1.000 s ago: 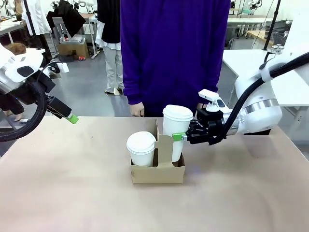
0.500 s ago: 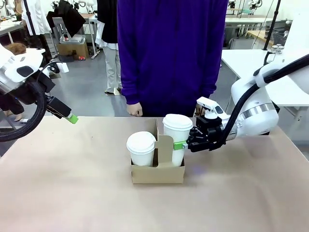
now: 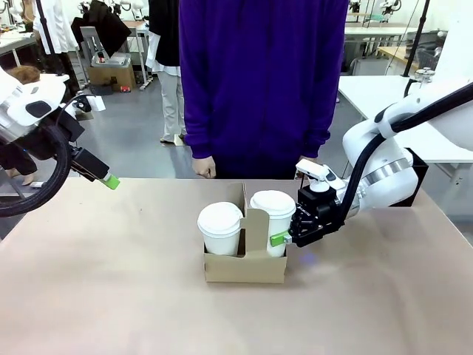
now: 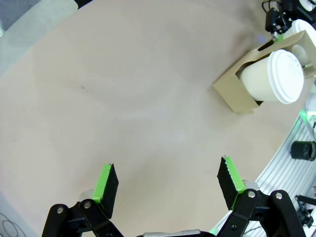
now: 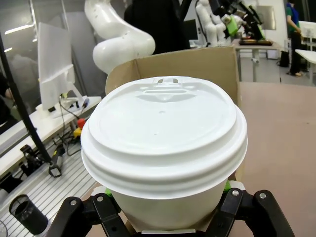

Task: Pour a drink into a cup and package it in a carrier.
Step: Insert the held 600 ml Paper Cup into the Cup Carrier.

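The brown cardboard carrier (image 3: 244, 268) stands mid-table with its upright centre handle. A lidded white cup (image 3: 220, 225) sits in its left hole. A second lidded cup (image 3: 272, 211) sits low in the right hole, and my right gripper (image 3: 279, 238) is shut on its side. The right wrist view shows that cup (image 5: 165, 143) between the fingers, with the carrier handle (image 5: 197, 66) behind. My left gripper (image 3: 111, 181) hovers open at the far left. Its wrist view shows the open gripper (image 4: 168, 185) over bare table, the carrier (image 4: 237, 94) and the cup (image 4: 276, 76) off to one side. Lids hide the drink.
A person in a purple sweater stands at the far edge, one hand (image 3: 203, 168) hanging near the table. A black box (image 3: 417, 174) sits behind my right arm. Bare brown tabletop (image 3: 111, 281) lies left of and in front of the carrier.
My right gripper has lowered its cup down into the carrier's right hole. The carrier has shifted slightly to the right. The left arm has not moved.
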